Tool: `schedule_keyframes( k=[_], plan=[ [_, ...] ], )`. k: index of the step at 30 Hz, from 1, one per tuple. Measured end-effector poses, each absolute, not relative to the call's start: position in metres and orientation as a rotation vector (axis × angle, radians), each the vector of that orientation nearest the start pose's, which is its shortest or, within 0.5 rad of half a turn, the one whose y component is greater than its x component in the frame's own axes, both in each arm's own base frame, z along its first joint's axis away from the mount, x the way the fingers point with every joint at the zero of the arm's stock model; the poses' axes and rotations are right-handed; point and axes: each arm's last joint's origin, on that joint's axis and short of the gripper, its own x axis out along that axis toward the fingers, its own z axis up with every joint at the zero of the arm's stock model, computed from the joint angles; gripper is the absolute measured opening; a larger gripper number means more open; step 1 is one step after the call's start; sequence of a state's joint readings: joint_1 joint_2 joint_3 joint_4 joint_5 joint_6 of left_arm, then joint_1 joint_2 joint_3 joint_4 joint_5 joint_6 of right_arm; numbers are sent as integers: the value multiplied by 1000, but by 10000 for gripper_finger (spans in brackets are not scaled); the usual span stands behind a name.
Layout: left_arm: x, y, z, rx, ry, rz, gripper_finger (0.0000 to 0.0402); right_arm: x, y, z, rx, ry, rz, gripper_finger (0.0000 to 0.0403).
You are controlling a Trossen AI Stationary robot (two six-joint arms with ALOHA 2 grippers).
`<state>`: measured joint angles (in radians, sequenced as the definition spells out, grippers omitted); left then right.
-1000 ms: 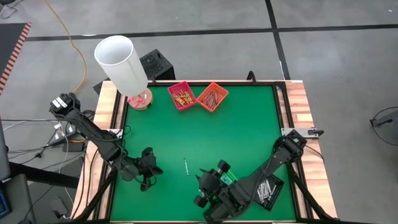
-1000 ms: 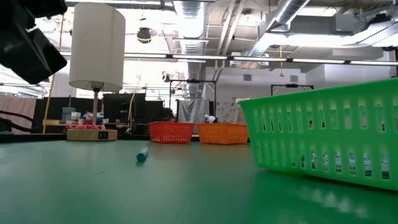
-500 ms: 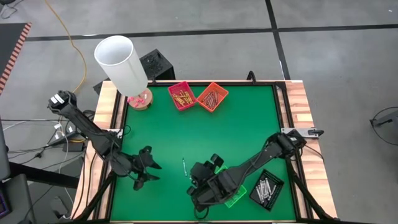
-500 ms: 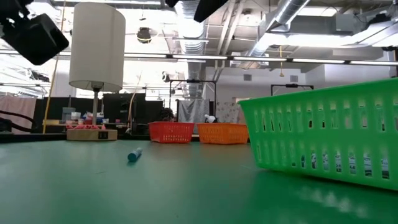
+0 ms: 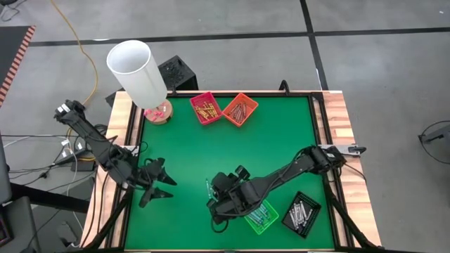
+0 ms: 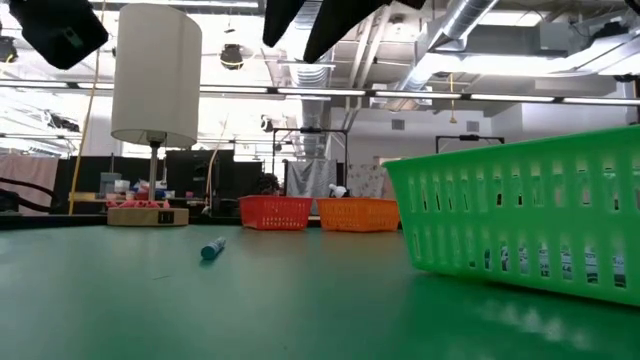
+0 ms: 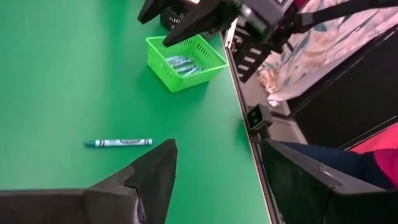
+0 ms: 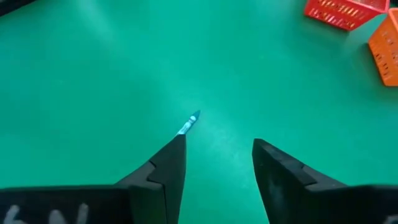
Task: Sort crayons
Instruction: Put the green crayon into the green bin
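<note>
Crayons show from above as one lone teal crayon (image 5: 208,187) on the green table (image 5: 232,147), just beside the right gripper (image 5: 213,204), with more in the green tray (image 5: 261,216), black tray (image 5: 301,213), red tray (image 5: 205,108) and orange tray (image 5: 240,109), while the left gripper (image 5: 160,185) hangs with fingers spread at the table's left edge. At table height that crayon (image 6: 212,248) lies flat before the lamp (image 6: 154,100) (its tip points away from the camera). Past the left gripper's (image 7: 214,168) parted fingers it (image 7: 118,143) lies well apart from the green tray (image 7: 186,61), and in the right wrist view the gripper (image 8: 217,155) is spread, the crayon (image 8: 187,123) just beyond one fingertip.
</note>
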<state>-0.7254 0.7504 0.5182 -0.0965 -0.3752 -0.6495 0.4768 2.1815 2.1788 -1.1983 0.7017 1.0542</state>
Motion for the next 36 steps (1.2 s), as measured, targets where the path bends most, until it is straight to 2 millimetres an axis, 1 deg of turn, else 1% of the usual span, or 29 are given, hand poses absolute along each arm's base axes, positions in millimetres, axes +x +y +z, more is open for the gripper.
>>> schedule_keyframes(
  k=[2,6,7,11,15,19,22,24,25,26,28,30,36],
  plan=[
    [131,-102,257,-473,369,-245,226,409,186,295,300,751,-671,179],
    [127,-99,259,-475,366,-245,226,418,182,278,279,806,-689,178],
    [127,-99,259,-474,368,-245,226,422,183,267,281,838,-685,178],
    [127,-99,258,-470,372,-241,226,438,183,235,283,911,-671,178],
    [127,-98,257,-461,383,-232,226,451,182,217,306,935,-611,178],
    [127,-98,257,-462,382,-233,226,462,182,216,346,905,-549,178],
    [127,-98,257,-462,383,-232,226,465,183,220,378,859,-529,178],
    [127,-98,257,-462,384,-231,226,466,181,220,382,858,-533,178],
    [127,-98,257,-465,384,-231,226,467,180,219,383,862,-537,178],
    [127,-98,257,-470,385,-230,226,470,180,212,393,862,-545,178],
    [127,-98,257,-475,389,-232,226,473,179,205,406,882,-542,178],
    [127,-98,257,-475,391,-231,226,477,178,189,404,906,-550,178],
    [127,-97,255,-460,393,-204,226,481,176,182,445,914,-553,178]
  ],
)
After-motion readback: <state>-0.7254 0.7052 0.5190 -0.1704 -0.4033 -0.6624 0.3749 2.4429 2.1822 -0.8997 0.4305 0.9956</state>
